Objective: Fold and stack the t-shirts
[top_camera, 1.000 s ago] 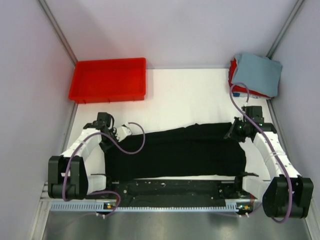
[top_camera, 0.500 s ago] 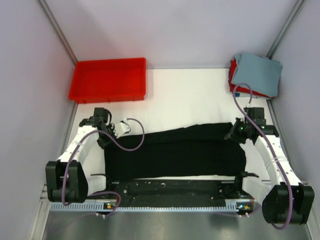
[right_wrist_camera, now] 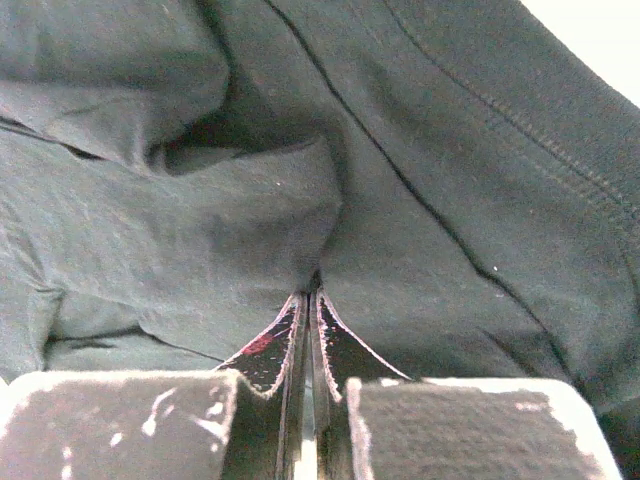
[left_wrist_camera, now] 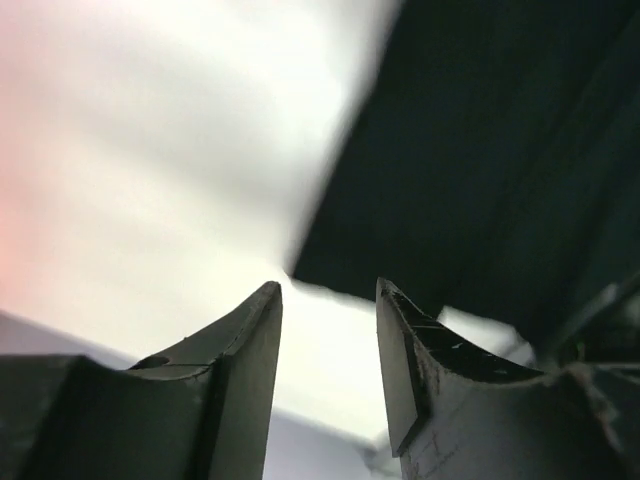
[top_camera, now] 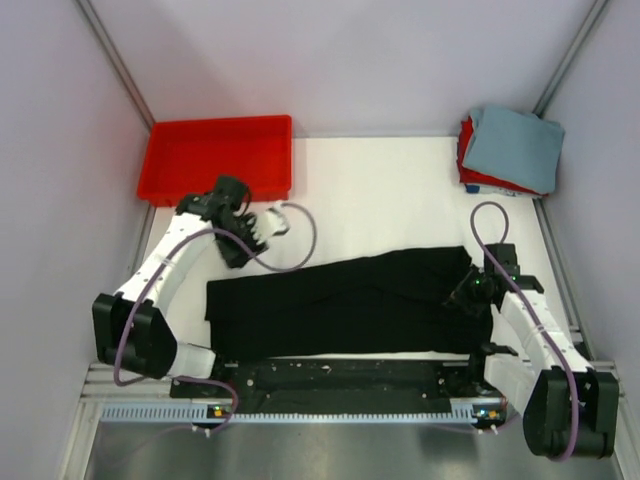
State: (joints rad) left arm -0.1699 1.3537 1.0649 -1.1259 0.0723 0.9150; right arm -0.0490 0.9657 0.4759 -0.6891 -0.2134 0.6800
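Note:
The large black t-shirt (top_camera: 350, 305) lies spread in a long band across the near half of the table. My right gripper (top_camera: 470, 296) is shut on the cloth at its right end; the right wrist view shows the closed fingertips (right_wrist_camera: 312, 300) pinching a fold of the black t-shirt (right_wrist_camera: 200, 230). My left gripper (top_camera: 236, 252) is open and empty, above the table just beyond the shirt's far left corner. The left wrist view shows bare table between the spread fingers (left_wrist_camera: 330, 300), with a corner of the black t-shirt (left_wrist_camera: 480, 150) ahead. A folded grey-blue t-shirt (top_camera: 515, 145) lies on a red t-shirt (top_camera: 476, 178) at the back right.
A red plastic tray (top_camera: 215, 160) stands at the back left, close behind my left arm. White walls close in the table on the left, right and back. A black rail (top_camera: 350, 375) runs along the near edge between the arm bases.
My left gripper has swung right and toward the tray, clear of the shirt's left end. My right gripper has pulled the shirt's right end toward the near edge.

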